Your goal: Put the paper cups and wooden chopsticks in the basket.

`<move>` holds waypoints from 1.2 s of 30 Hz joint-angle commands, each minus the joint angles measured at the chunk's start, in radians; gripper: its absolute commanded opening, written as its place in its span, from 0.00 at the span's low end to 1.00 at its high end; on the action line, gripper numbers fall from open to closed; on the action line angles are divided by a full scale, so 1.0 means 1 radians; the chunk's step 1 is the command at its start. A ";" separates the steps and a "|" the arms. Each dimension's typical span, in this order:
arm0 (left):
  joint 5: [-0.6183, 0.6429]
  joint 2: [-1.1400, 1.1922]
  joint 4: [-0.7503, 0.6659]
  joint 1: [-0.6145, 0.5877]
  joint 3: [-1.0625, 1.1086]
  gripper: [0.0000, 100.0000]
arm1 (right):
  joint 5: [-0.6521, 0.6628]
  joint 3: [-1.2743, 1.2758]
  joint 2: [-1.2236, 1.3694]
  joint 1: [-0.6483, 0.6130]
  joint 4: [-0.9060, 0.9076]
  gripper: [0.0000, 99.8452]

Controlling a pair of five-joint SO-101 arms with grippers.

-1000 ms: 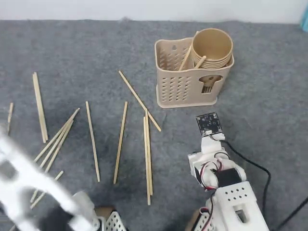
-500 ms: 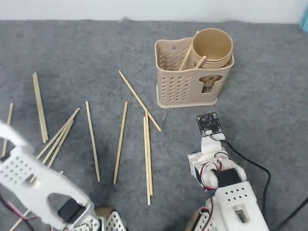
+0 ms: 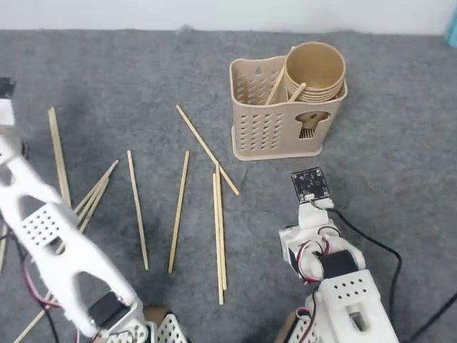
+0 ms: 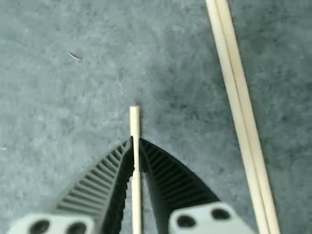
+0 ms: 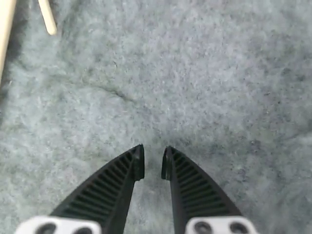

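The beige basket point(image 3: 264, 128) stands at the back of the grey carpet with stacked paper cups point(image 3: 315, 68) and two chopsticks point(image 3: 277, 84) inside it. Several wooden chopsticks lie loose, among them one slanted by the basket point(image 3: 207, 148), a pair point(image 3: 218, 229) and one at the left point(image 3: 58, 153). My left arm point(image 3: 43, 229) stretches along the left edge. My left gripper point(image 4: 135, 141) is shut, empty, just above a single chopstick point(image 4: 134, 122) lying on the carpet. Low over bare carpet in front of the basket sits my right gripper point(image 5: 152, 163), its fingers nearly together with nothing between them.
A pair of chopsticks point(image 4: 239, 112) lies side by side close to the left gripper. A chopstick end point(image 5: 47, 19) shows ahead of the right gripper. A black cable point(image 3: 378, 250) trails from the right arm. Bare carpet lies right of the basket.
The left arm has swung from the near left corner out along the left edge. The right arm, basket and loose chopsticks have stayed put.
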 commanded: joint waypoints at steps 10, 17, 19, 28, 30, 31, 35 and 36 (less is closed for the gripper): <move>0.041 0.071 -0.178 -0.064 -0.019 0.15 | -0.012 -0.006 -0.015 0.010 -0.022 0.07; 0.040 0.149 -0.222 -0.083 -0.019 0.15 | -0.012 -0.005 -0.015 0.008 -0.022 0.07; 0.040 0.173 -0.222 -0.080 -0.019 0.15 | -0.012 -0.005 -0.015 0.010 -0.022 0.07; -0.002 0.241 -0.071 -0.031 -0.047 0.01 | -0.012 -0.005 -0.015 0.010 -0.022 0.07; -0.005 0.238 -0.021 -0.025 -0.061 0.01 | -0.012 -0.005 -0.015 0.012 -0.022 0.07; -0.005 0.236 -0.006 -0.023 -0.059 0.01 | -0.012 -0.005 -0.015 0.012 -0.022 0.07; 0.006 0.199 0.031 -0.025 -0.058 0.01 | -0.012 -0.005 -0.015 0.012 -0.022 0.07; 0.023 0.181 0.049 -0.028 -0.059 0.01 | -0.012 -0.005 -0.015 0.012 -0.022 0.07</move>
